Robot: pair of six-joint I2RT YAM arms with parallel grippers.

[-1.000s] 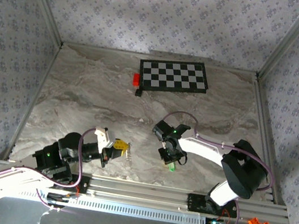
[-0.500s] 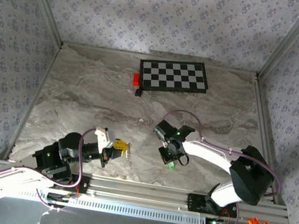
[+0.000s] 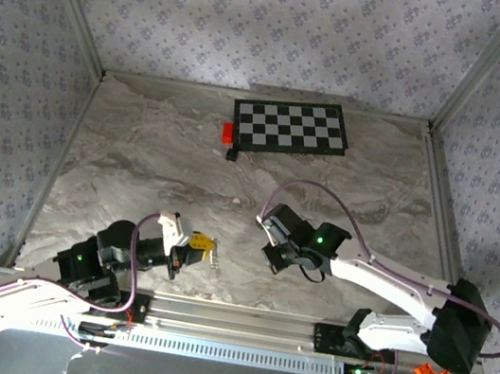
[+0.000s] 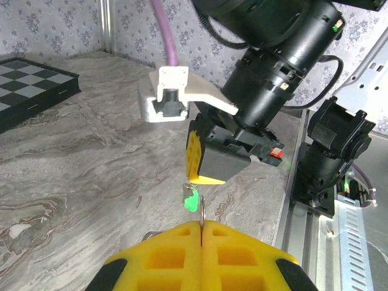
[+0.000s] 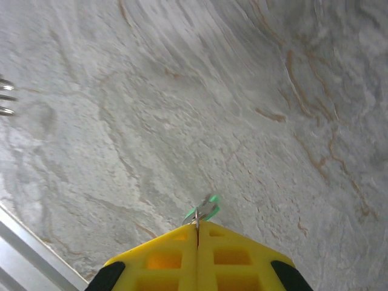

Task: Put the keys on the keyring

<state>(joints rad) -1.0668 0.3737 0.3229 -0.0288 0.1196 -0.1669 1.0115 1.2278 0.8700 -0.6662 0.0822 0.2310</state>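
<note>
The right wrist view showed the right gripper (image 5: pixel 197 237), jaws clamped on the keys; the top view, lower left, showed the left gripper (image 3: pixel 199 243) clamped on the keyring

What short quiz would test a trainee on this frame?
1. True or false: the right end effector is shut on the keyring.
2. The checkerboard lies: A) at the far side of the table, next to the red block; B) at its near edge; C) at its centre.
3. Fill in: the left end effector is shut on the ____.
Key: 1 false; 2 A; 3 the keyring.
</note>
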